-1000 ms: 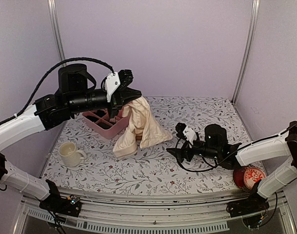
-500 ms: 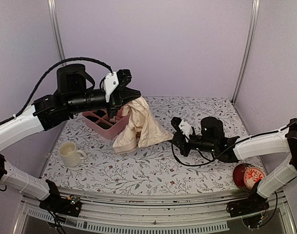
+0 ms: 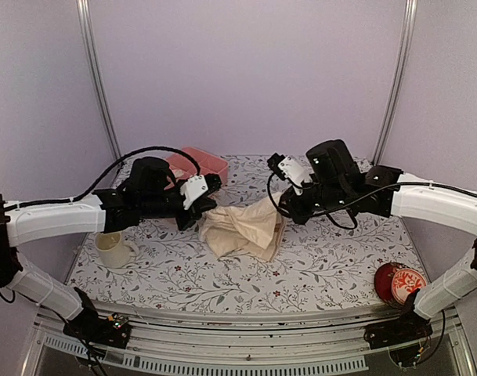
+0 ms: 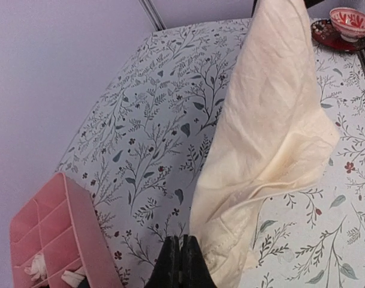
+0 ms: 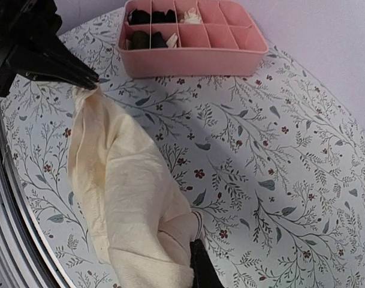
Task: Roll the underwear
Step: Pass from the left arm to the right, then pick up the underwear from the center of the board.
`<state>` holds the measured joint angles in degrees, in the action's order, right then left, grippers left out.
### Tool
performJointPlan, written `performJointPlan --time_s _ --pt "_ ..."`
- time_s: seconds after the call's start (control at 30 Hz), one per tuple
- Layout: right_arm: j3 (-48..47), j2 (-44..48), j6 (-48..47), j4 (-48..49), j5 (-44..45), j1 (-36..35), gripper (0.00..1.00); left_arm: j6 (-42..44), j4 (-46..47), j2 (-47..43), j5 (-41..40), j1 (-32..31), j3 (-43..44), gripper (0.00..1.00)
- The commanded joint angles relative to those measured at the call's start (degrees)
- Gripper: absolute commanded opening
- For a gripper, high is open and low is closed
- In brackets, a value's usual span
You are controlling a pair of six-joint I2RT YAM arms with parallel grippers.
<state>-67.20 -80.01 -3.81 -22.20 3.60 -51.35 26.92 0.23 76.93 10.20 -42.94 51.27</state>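
Note:
A pale peach-beige underwear (image 3: 242,229) hangs stretched between both grippers, low over the flowered table, its middle sagging in the air. My left gripper (image 3: 206,209) is shut on its left corner. In the left wrist view the black jaws (image 4: 182,247) are pressed together at the fabric's (image 4: 266,138) edge. My right gripper (image 3: 283,210) is shut on the right corner. The right wrist view shows its black fingertip (image 5: 198,258) buried in a fold of the underwear (image 5: 125,192), with the left gripper (image 5: 91,79) pinching the far corner.
A pink compartment tray (image 3: 200,163) stands at the back left, with small black bundles and something white in its cells (image 5: 147,37). A cream mug (image 3: 113,249) sits near the front left. A red bowl on a saucer (image 3: 400,283) is at the front right.
The left arm came down from high above the tray and carried the underwear low over the table. The right gripper rose from the table, reached the cloth's right corner and shut on it.

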Motion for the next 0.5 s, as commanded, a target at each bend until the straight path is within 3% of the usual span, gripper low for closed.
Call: performJointPlan --time_s 0.0,0.2,0.37,0.47 --pt "-5.06 -8.81 3.39 -18.14 1.84 -3.55 0.02 -2.07 4.22 4.88 -0.47 1.04 -0.53 0.08" --pt "-9.23 -17.82 8.27 -21.35 2.67 -3.91 0.02 -0.88 6.83 5.68 1.14 1.08 -2.91 0.58" --pt "-12.97 -24.83 9.81 -22.04 4.86 -1.70 0.02 1.53 11.85 6.35 0.85 0.16 -7.00 0.77" --pt "-12.97 -27.49 10.07 -20.86 4.08 1.27 0.02 4.14 13.20 7.08 -0.99 -2.26 -8.53 0.82"
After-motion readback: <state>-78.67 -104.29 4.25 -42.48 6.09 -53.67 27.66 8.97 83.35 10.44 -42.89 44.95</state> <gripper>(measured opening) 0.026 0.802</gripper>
